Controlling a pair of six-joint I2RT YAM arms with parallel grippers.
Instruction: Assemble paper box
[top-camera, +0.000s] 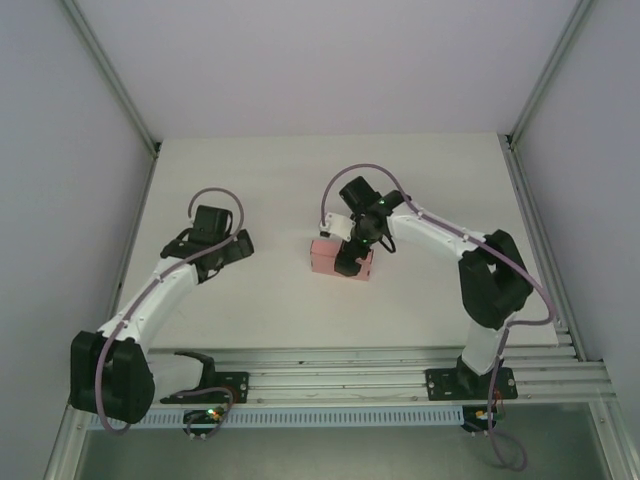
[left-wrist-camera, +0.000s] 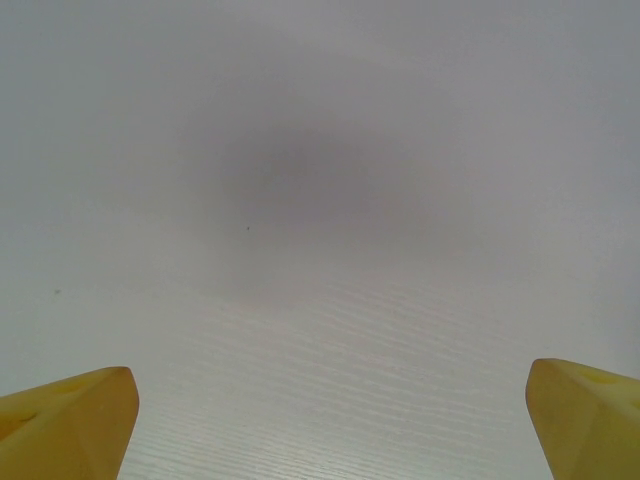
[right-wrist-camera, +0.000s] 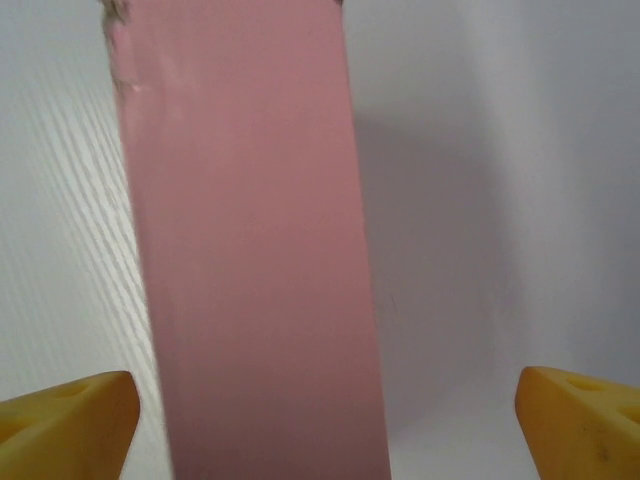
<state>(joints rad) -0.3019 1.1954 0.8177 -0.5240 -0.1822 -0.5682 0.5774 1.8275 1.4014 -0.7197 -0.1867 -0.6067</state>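
Yellow fingertips (right-wrist-camera: 70, 420) of the right gripper (right-wrist-camera: 320, 428) stand wide apart, holding nothing — the box (right-wrist-camera: 250, 250) sits between them, touching neither — left gripper (left-wrist-camera: 330, 420) equally spread.

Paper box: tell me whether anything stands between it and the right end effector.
Nothing visible does. In the right wrist view the paper box lies straight ahead of the open right end effector, between its yellow fingers, with white table showing on either side of it.
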